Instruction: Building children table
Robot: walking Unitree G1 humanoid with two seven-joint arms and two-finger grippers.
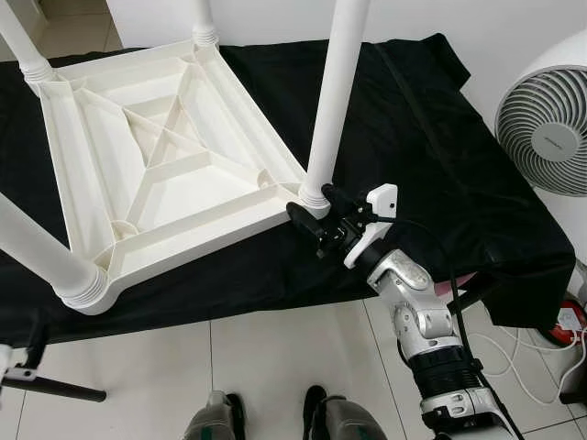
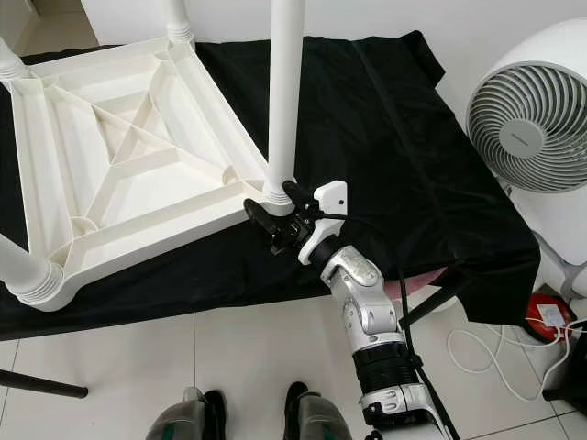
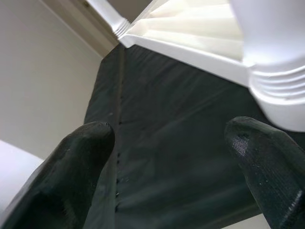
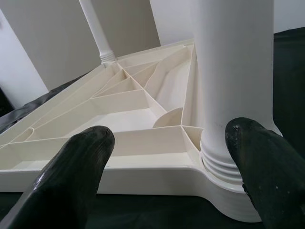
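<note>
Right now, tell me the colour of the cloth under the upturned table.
Black. The cloth shows best in the left eye view.

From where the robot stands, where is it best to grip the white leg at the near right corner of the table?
Probably low on the round shaft of the leg, just above its ribbed collar. It stands upright on the upside-down table, so a sideways approach from the robot's side suits; the open right gripper already waits there.
</note>
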